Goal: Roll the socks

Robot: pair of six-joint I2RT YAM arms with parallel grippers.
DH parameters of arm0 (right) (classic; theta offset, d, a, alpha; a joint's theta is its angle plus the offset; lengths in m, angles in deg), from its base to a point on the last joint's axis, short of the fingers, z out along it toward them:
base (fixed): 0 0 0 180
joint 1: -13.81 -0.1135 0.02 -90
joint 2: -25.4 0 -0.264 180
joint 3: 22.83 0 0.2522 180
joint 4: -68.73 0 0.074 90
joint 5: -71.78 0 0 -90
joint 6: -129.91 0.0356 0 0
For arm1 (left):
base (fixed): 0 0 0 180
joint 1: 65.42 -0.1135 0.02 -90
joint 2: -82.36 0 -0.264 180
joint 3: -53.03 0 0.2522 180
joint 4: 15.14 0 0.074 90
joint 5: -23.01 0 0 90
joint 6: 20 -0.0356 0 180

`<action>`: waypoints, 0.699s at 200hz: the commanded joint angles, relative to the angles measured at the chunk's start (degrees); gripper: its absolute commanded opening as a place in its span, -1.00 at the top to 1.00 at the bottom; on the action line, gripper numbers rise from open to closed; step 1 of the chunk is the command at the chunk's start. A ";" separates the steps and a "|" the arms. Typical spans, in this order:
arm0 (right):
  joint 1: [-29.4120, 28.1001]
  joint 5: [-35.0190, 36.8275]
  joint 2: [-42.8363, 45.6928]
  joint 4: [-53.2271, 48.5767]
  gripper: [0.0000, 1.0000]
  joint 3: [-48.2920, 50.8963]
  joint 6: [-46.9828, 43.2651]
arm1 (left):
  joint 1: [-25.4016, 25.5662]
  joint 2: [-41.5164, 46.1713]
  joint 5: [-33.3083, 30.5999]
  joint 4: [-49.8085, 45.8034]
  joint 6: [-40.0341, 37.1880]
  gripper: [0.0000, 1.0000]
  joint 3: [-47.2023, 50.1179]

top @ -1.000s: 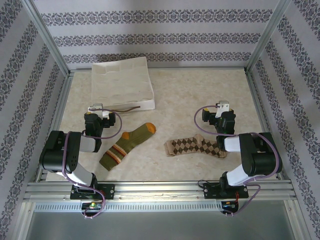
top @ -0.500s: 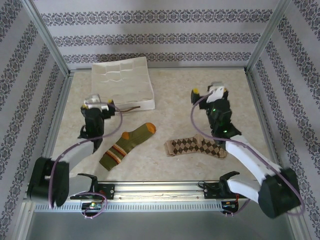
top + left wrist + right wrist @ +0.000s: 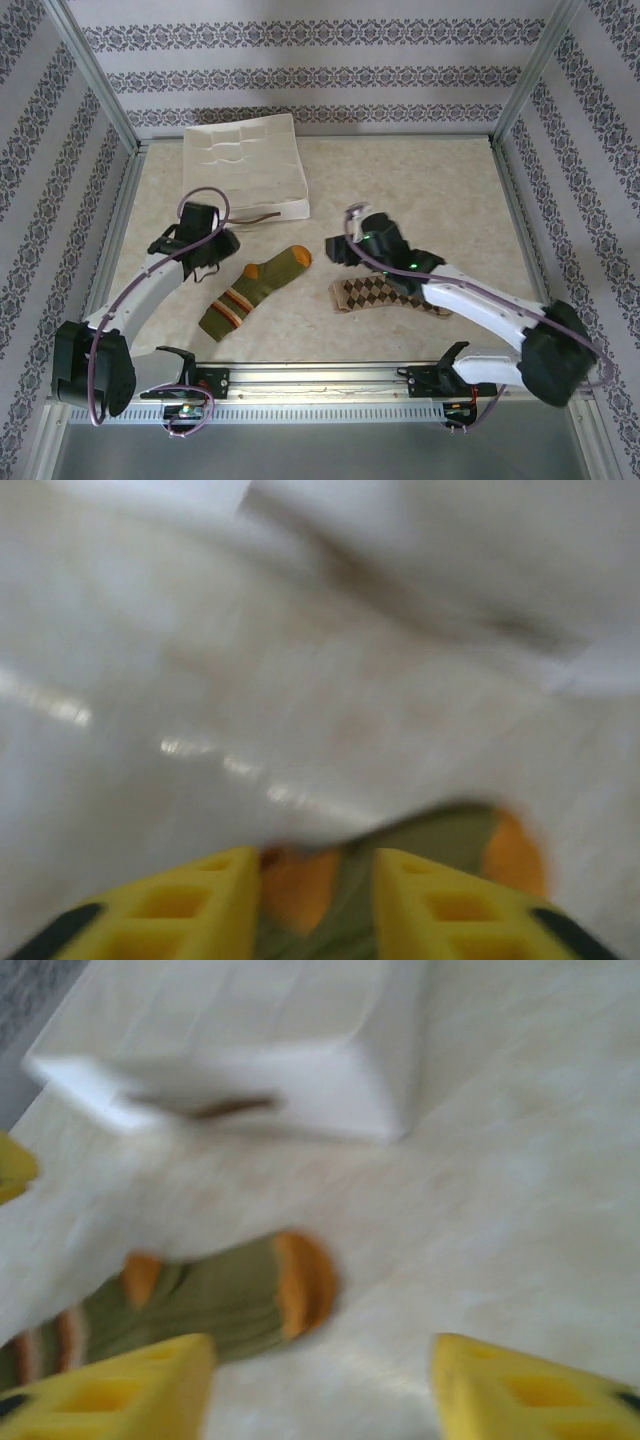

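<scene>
Low in the top view, the olive green sock (image 3: 255,290) lies slantwise left of centre on the tabletop (image 3: 430,190). The argyle sock (image 3: 388,293) lies flat right of centre, apart from it. The left gripper (image 3: 315,870) hangs over bare table up and left of the green sock's heel, fingers narrowly apart and empty. The right gripper (image 3: 320,1360), above the gap between the socks, stands wide apart and empty. Farther back, upper left, sits a white divided tray (image 3: 243,165).

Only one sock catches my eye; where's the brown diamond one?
Top view: the argyle sock lies right of centre, beside the green sock, partly under the right arm.
</scene>
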 commanded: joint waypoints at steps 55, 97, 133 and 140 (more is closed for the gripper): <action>-5.93 -13.72 -33.14 4.55 0.51 -20.20 8.57 | -0.01 -5.38 9.36 -6.03 1.72 0.48 5.52; -4.26 -12.18 -40.83 2.75 0.70 -24.20 12.61 | 0.65 -8.47 15.90 -0.31 3.44 0.53 8.37; 0.75 -12.80 -42.48 1.55 0.70 -22.96 11.67 | 4.72 -9.83 20.43 6.38 8.85 0.56 11.12; 2.04 -13.60 -42.92 0.93 0.70 -23.50 10.82 | 6.39 -10.17 20.99 7.77 10.39 0.56 11.22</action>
